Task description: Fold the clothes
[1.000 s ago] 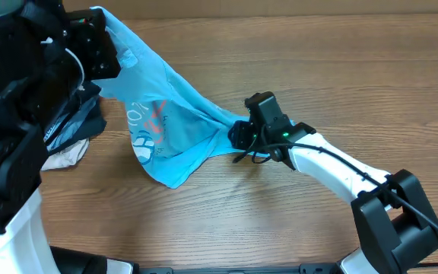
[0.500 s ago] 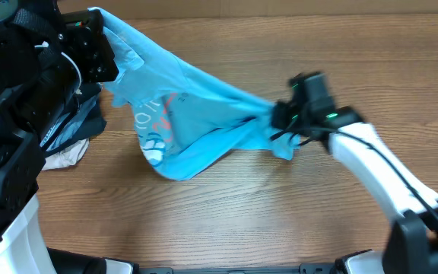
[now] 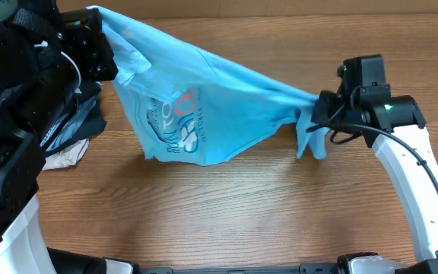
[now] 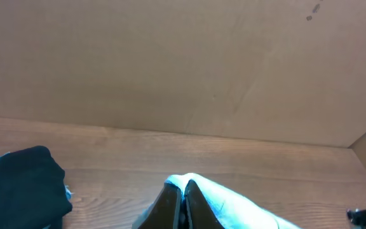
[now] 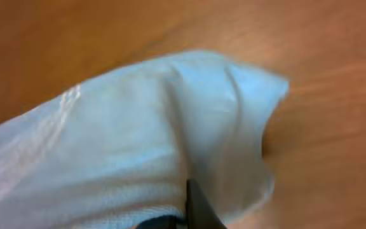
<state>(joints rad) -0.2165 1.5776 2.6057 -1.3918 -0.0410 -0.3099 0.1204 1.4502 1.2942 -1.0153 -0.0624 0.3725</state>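
The light sky-blue T-shirt [image 3: 204,95] with white and orange lettering hangs stretched in the air between my two grippers, its lower part drooping toward the table. My left gripper [image 3: 97,27] is shut on one edge at the far left; in the left wrist view the cloth [image 4: 234,200] pokes out between the closed fingers [image 4: 184,200]. My right gripper [image 3: 322,110] is shut on the other edge at the right. The right wrist view shows bunched blue fabric [image 5: 138,140] around one dark finger [image 5: 199,210].
A heap of black, denim-blue and cream garments [image 3: 71,133] lies at the left under my left arm; the black one shows in the left wrist view [image 4: 21,187]. A cardboard wall [image 4: 170,63] stands behind the wooden table [image 3: 242,205].
My right gripper has moved right with its edge of the T-shirt, pulling the shirt taut and spreading it wide. The left gripper has held still.
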